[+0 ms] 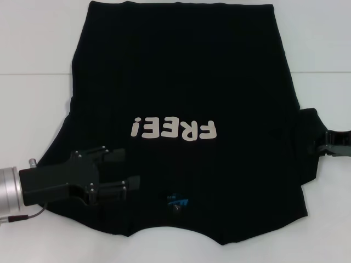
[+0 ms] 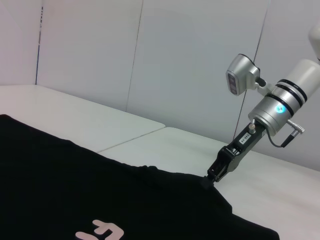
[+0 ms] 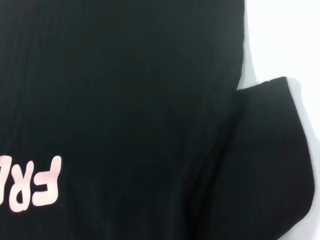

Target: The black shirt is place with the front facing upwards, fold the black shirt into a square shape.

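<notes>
One black shirt [image 1: 181, 71] is lying flat, front up, on the white table [image 1: 33, 55], with two grippers working at it. Its long axis is running away from the robot: hem at the far end, blue neck label [image 1: 176, 201] nearest the robot, white "FREE!" lettering [image 1: 174, 129] reading upside down. The left gripper [image 1: 131, 167] is reaching in level over the left shoulder area, fingers spread, the label just beyond its tips. The right gripper [image 1: 319, 144] is closing on the right sleeve [image 1: 308, 126] edge, its arm slanting down from above.
</notes>
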You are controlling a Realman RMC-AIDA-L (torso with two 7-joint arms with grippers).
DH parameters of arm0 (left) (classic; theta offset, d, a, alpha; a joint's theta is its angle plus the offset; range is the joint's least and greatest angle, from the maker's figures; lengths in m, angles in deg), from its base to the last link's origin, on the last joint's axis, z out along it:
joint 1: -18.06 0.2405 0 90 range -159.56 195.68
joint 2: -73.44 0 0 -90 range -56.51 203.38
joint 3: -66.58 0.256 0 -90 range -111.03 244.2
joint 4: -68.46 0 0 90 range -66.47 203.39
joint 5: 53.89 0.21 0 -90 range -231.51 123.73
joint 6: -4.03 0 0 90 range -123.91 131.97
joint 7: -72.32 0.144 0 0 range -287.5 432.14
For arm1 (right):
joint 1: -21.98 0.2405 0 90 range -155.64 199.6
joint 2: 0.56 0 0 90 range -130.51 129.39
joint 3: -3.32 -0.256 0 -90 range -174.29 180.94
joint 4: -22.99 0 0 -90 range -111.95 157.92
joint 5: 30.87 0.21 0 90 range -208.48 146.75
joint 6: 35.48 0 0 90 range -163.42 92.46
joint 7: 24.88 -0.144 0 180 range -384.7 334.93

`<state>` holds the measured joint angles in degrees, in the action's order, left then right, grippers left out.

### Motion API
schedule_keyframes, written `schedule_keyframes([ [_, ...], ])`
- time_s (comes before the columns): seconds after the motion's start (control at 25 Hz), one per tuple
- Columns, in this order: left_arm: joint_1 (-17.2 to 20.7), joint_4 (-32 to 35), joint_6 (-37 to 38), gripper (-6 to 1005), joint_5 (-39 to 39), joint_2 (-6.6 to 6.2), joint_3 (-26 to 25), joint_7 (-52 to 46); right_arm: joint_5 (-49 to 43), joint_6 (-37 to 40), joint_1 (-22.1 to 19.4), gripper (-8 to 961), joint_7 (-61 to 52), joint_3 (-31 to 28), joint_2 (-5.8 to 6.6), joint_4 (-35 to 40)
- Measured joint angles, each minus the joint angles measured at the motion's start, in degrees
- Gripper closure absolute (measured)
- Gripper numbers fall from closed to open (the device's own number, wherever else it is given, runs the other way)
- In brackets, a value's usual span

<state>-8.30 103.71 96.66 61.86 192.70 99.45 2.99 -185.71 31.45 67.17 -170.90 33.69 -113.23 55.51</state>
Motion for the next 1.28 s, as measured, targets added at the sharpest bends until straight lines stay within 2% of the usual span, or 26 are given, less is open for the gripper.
schedule_keyframes([
  [0.24,0.03,0.00,-0.05,208,0.00,0.00,-0.06,-0.02,-0.02,-0.41,-0.05,716,-0.08,0.45,0.00,0.00],
  [0.44,0.14,0.00,-0.08,207,0.00,0.00,-0.15,-0.02,0.16,-0.40,-0.09,938,0.24,0.50,0.17,0.04],
  [1.0,0.44,0.00,-0.09,207,0.00,-0.10,-0.17,-0.10,4.10,6.12,-3.65,947,1.27,0.49,1.12,10.47],
  [1.28,0.44,0.00,-0.08,207,0.00,-0.01,-0.17,-0.26,4.46,6.42,-0.73,947,4.08,2.60,0.13,10.43],
])
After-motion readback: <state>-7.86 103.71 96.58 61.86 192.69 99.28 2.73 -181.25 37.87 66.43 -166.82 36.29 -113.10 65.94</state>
